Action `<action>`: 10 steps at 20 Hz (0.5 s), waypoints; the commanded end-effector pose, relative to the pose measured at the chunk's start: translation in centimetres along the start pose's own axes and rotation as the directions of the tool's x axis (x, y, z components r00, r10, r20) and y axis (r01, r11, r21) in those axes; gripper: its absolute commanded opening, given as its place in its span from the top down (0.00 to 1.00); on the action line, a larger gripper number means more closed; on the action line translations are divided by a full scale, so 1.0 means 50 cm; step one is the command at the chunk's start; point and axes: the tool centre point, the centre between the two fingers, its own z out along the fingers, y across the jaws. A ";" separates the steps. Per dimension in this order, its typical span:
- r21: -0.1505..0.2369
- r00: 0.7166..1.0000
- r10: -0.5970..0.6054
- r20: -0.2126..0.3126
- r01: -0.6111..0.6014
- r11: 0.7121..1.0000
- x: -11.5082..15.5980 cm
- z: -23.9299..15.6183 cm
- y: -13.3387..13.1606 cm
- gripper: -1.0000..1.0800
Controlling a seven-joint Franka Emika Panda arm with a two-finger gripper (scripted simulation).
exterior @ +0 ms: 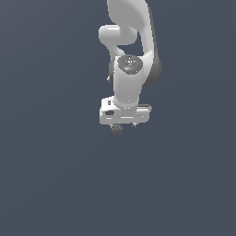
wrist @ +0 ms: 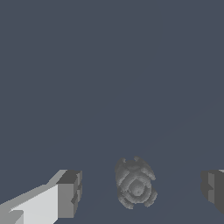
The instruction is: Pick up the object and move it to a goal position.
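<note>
The white arm [exterior: 131,55] hangs over a plain dark grey floor [exterior: 46,184], reaching down with its gripper [exterior: 124,125] low. In the wrist view the 2 fingers [wrist: 70,194] stand wide apart, with clear gaps on both sides of the lumpy grey figure, which sits between them, touching neither. In the exterior view the figure peeks out just under the gripper block. Judging by this, the approach isn't done yet; finishing it, closing, lifting and carrying to the goal are left. No goal marker shows.
</note>
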 end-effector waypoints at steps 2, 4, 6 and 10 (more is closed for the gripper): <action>0.000 1.000 0.000 0.000 0.000 1.000 0.000 0.000 0.001 0.04; 0.000 1.000 0.004 -0.001 -0.004 1.000 0.001 -0.003 0.010 0.04; 0.000 1.000 0.010 -0.003 -0.010 1.000 0.003 -0.008 0.029 0.04; 0.000 1.000 0.020 -0.006 -0.020 1.000 0.004 -0.015 0.056 0.04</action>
